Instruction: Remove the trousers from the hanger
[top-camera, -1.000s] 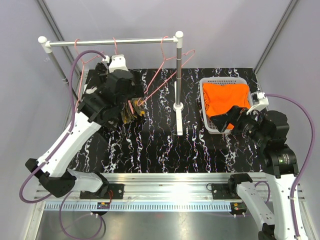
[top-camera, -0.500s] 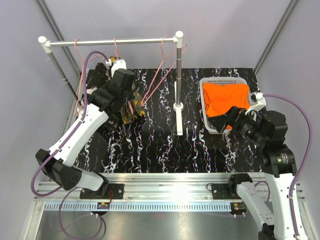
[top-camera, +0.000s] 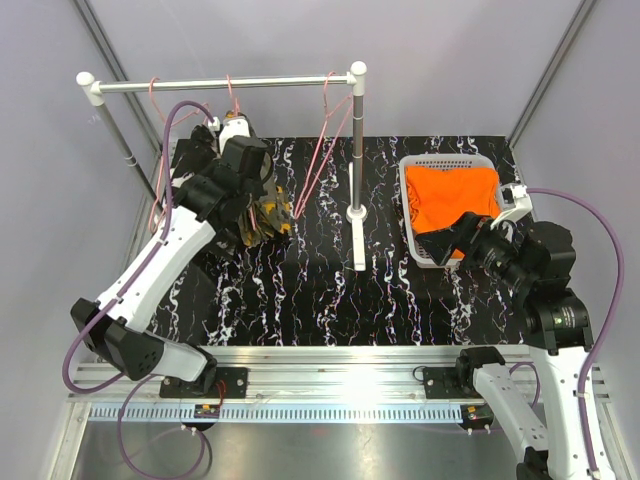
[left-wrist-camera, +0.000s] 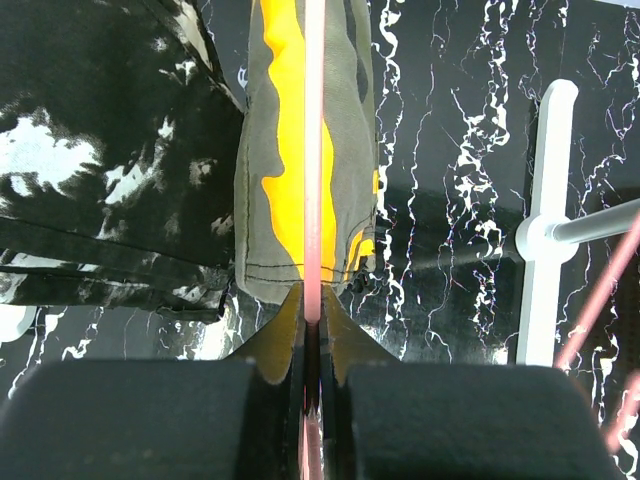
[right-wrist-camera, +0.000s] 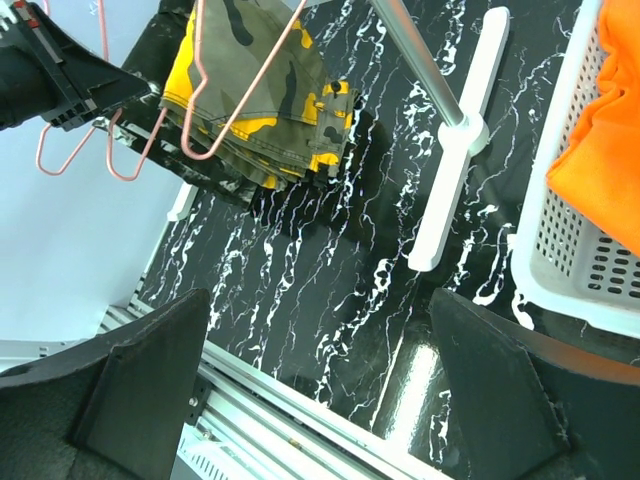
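Note:
Olive camouflage trousers (top-camera: 270, 214) with orange patches hang folded over a pink wire hanger (top-camera: 320, 152) low above the left of the table. In the left wrist view the hanger's bar (left-wrist-camera: 314, 150) runs straight down over the camouflage trousers (left-wrist-camera: 258, 200) into my left gripper (left-wrist-camera: 313, 312), which is shut on that bar. Black trousers with white speckles (left-wrist-camera: 100, 150) lie just left of them. Orange trousers (top-camera: 455, 195) lie in the white basket (top-camera: 411, 225). My right gripper (top-camera: 455, 237) hovers open and holds nothing at the basket's near edge.
A white rack stands at the back, its rail (top-camera: 220, 85) carrying other pink hangers (top-camera: 155, 100). Its post (top-camera: 357, 140) rises from a white foot (top-camera: 358, 245) mid-table. The right wrist view shows the basket wall (right-wrist-camera: 570, 260) and the table's near metal edge (right-wrist-camera: 300, 415).
My left gripper has closed from open onto the hanger's bar. The hanger has swung to hang steeper against the rack post. The right arm has barely moved.

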